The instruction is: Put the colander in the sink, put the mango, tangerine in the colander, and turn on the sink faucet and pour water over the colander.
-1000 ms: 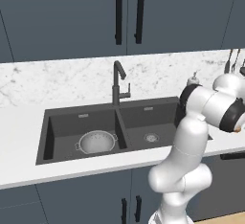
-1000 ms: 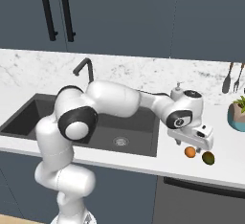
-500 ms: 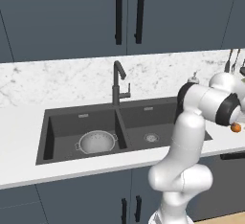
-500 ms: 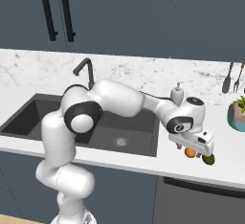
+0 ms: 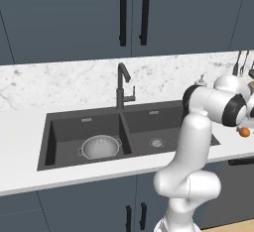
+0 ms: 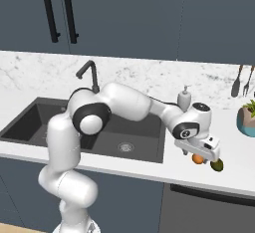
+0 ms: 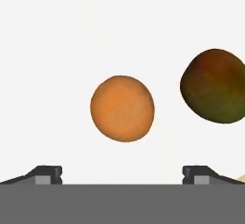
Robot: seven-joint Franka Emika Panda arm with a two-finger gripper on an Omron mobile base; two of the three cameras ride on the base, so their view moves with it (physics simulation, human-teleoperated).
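my claw [image 7: 122, 173] hangs wide open over the tangerine [image 7: 122, 108] on the counter, mango [image 7: 214, 85] just beside. small, round, smooth, likely to roll; i'd pinch it across its middle.

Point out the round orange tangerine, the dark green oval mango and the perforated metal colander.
Round orange tangerine [image 7: 122, 108], hand view, centre.
Dark green oval mango [image 7: 213, 85], hand view, middle.
Perforated metal colander [image 5: 100, 146], left base view, bowl interior.

Bright orange tangerine [image 7: 122, 108]; dark green, yellow-tinged mango [image 7: 214, 86]; silvery-white perforated colander [image 5: 100, 146]; dark grey sink [image 5: 64, 138]
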